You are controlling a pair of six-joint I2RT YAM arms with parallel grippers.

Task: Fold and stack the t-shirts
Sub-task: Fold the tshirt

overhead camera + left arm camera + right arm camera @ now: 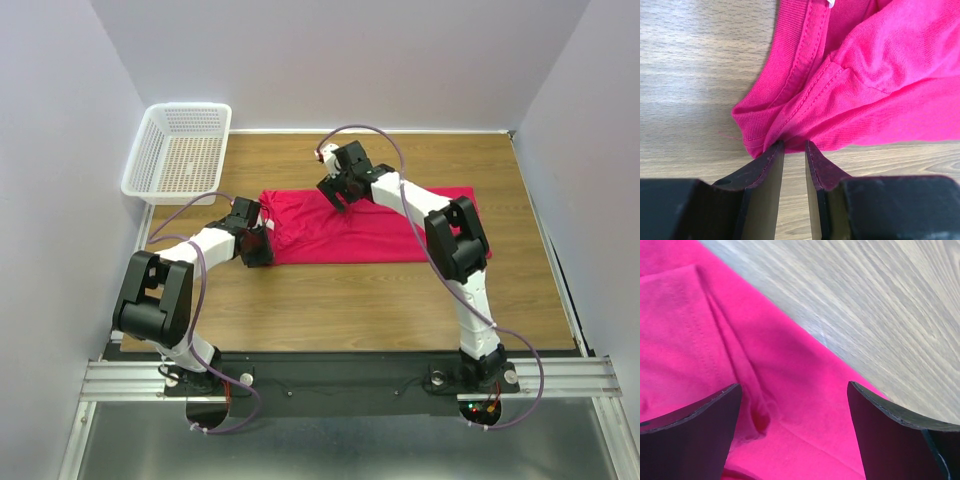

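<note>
Left gripper (265, 243) is the closest thing to me. It sits low over the wooden table (330, 300), and its two fingers (767, 170) are slightly apart at the left end of the t-shirt (370, 230). On the wrist cam you can see the pink fabric bunching up and creasing right into the tips, just below the ribbed collar (800, 65), but that's not a grip on the cloth.

The shirt itself is lying mid-table as a long band running left to right, already doubled over by the look of the layers and the stitched hem on top. The right arm's forearm crosses over its right half.

A bit further back, the right gripper (340, 205) is over the far edge of the shirt, towards its left side. Its jaws are spread wide apart with nothing between them, just a soft crease in the fabric below and bare wood beyond the hem. Can't tell if the tips are actually touching the cloth.

Way at the back left corner there's a white mesh basket (172, 196), apart from the shirt.
</note>
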